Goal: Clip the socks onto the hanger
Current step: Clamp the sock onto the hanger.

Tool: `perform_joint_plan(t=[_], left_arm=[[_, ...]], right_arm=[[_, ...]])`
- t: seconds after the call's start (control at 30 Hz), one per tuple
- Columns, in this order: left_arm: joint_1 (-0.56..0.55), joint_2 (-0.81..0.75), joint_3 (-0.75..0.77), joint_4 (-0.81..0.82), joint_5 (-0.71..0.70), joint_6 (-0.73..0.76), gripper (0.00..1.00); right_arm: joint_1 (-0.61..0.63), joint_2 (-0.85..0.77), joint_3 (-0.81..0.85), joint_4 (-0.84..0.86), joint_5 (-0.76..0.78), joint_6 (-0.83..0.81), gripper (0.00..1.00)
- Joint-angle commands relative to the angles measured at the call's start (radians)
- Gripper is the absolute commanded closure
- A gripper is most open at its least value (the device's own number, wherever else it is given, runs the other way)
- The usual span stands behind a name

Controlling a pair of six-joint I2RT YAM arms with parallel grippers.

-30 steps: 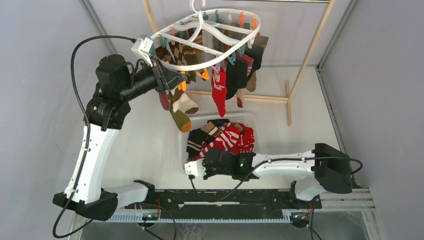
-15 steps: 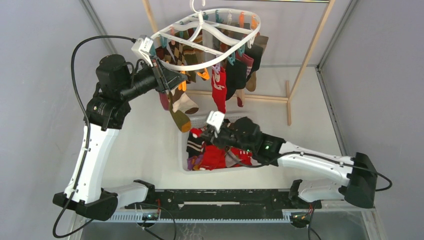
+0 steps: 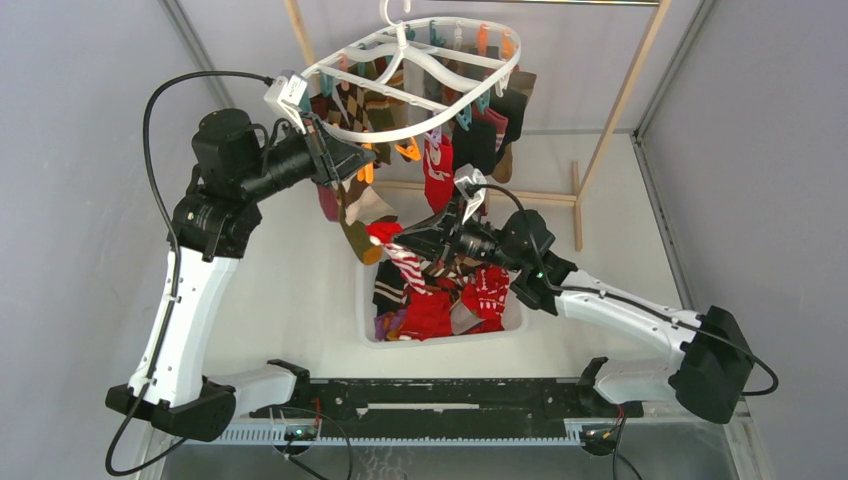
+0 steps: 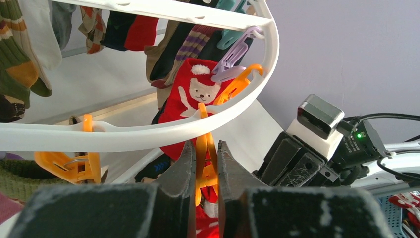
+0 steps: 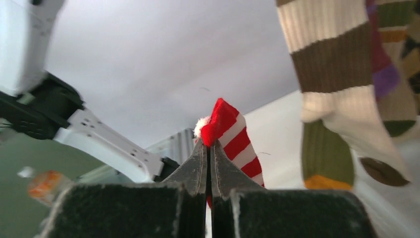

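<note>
The white oval hanger [image 3: 415, 128] hangs at the top, with several socks clipped to its rim; it also shows in the left wrist view [image 4: 148, 131]. My left gripper [image 3: 345, 160] is shut on an orange clip [image 4: 206, 163] hanging from the near rim. My right gripper [image 3: 400, 240] is shut on the cuff of a red-and-white striped sock [image 3: 405, 262], held above the basket and below the hanger; the sock also shows in the right wrist view [image 5: 233, 136]. A red bear sock [image 4: 185, 101] hangs just behind the orange clip.
A white slotted basket [image 3: 365, 300] with several socks stands below the hanger. A bare wooden frame [image 3: 610, 120] holds the hanger. A brown-and-olive striped sock [image 5: 341, 99] hangs to the left of my right gripper. Grey walls close both sides.
My right arm swung from the basket's near edge up and left, lifting the striped sock out of the basket toward the hanger. The left arm has not moved.
</note>
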Motion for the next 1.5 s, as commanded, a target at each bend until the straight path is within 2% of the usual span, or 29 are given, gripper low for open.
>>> perform_joint_plan(t=[0.0, 0.17, 0.37, 0.63, 0.87, 1.47], left_arm=[[0.002, -0.01, 0.003, 0.008, 0.063, -0.006, 0.91], [0.002, -0.006, 0.002, 0.018, 0.086, -0.01, 0.92], [0.002, -0.004, -0.005, 0.032, 0.11, -0.021, 0.92], [0.001, -0.007, -0.024, 0.054, 0.155, -0.046, 0.92], [0.001, -0.006, -0.041, 0.077, 0.199, -0.065, 0.93], [0.006, 0.0, -0.05, 0.156, 0.292, -0.157, 0.94]], right_arm=[[-0.042, 0.046, 0.002, 0.275, -0.128, 0.228, 1.0], [-0.107, 0.142, 0.008, 0.504, -0.255, 0.448, 1.0], [-0.111, 0.2, 0.009, 0.634, -0.242, 0.533, 1.0], [-0.125, 0.368, 0.074, 0.927, -0.239, 0.778, 1.0], [-0.13, 0.413, 0.144, 0.962, -0.254, 0.83, 1.0], [-0.149, 0.423, 0.148, 0.996, -0.186, 0.866, 1.0]])
